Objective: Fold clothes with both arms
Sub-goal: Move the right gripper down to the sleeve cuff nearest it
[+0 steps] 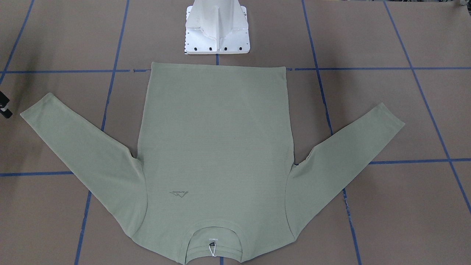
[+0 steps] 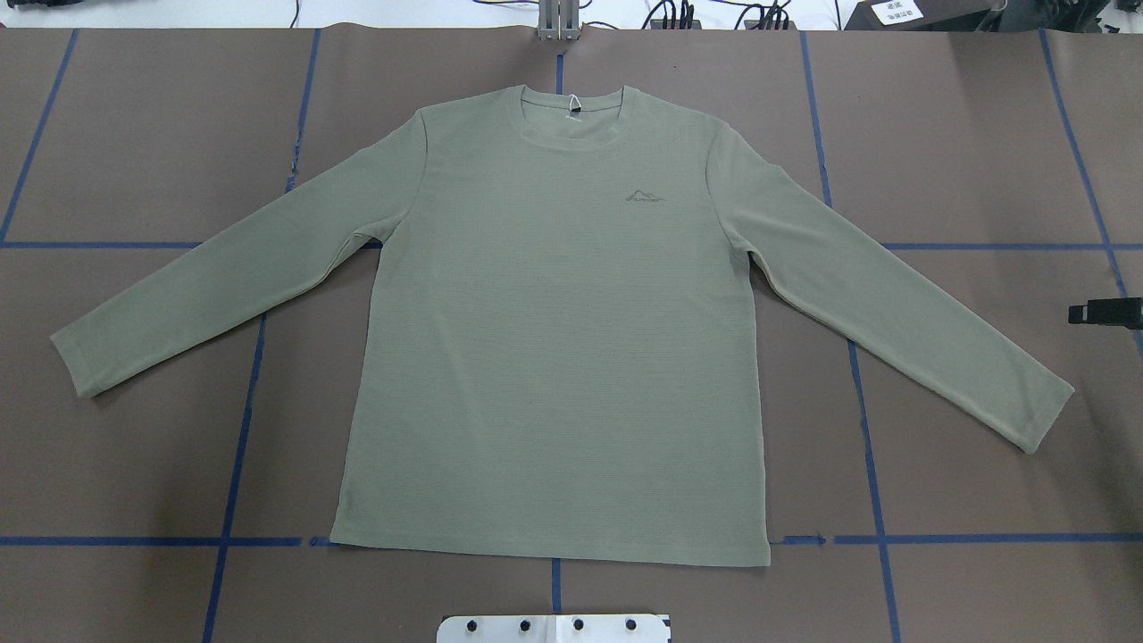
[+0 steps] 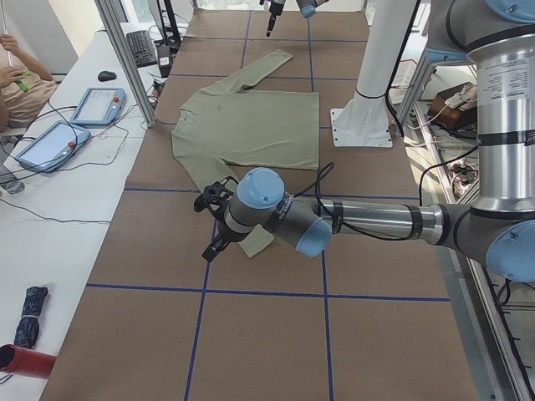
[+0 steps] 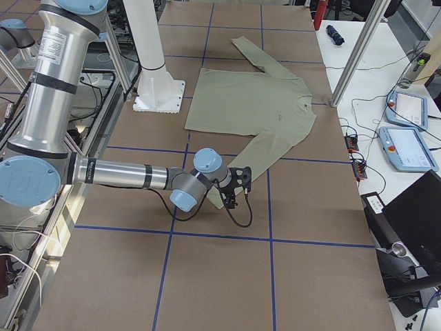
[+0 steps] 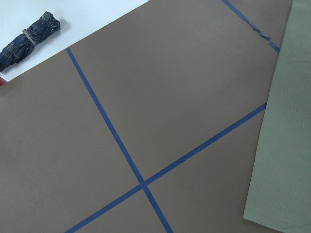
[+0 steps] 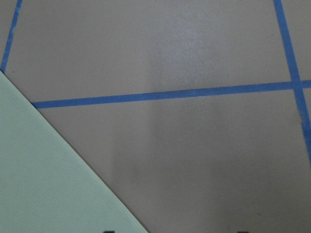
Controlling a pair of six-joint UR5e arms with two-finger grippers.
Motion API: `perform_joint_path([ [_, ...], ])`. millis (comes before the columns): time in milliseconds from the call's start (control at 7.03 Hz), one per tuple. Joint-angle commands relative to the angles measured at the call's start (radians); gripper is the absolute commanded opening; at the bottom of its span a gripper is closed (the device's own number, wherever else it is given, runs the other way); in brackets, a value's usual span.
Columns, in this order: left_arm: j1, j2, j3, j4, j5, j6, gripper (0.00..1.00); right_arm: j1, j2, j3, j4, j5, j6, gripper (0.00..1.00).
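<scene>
The sage-green long-sleeved shirt (image 2: pixel 554 339) lies flat and face up on the brown table, both sleeves spread out, with its neck away from the robot base (image 1: pixel 217 140). My left gripper (image 3: pixel 211 225) hovers over the left sleeve's cuff; I cannot tell whether it is open or shut. The left wrist view shows only the sleeve's edge (image 5: pixel 286 145). My right gripper (image 4: pixel 238 187) is by the right sleeve's cuff and pokes in at the overhead view's right edge (image 2: pixel 1098 313). In the right wrist view its two fingertips (image 6: pixel 109 231) show far apart above the sleeve (image 6: pixel 43 174), holding nothing.
The white pedestal base (image 1: pixel 217 33) stands just behind the shirt's hem. Blue tape lines grid the table. A white side table with tablets (image 3: pixel 96 104) and a folded umbrella (image 5: pixel 31 31) runs along the far edge, where a person (image 3: pixel 21 79) sits.
</scene>
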Motion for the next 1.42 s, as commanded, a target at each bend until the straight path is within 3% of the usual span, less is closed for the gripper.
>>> perform_joint_path([
  [0,0.0,0.003,0.002,0.0,0.0,0.0,1.0,-0.118,-0.024,-0.036,0.076,-0.062,0.041,0.77],
  [285,0.0,0.003,0.008,0.0,0.0,0.002,1.0,-0.18,-0.045,-0.036,0.076,-0.119,0.041,0.72],
  [1281,0.0,0.005,0.014,0.0,0.0,0.003,1.0,-0.213,-0.05,-0.064,0.078,-0.139,0.029,0.62],
])
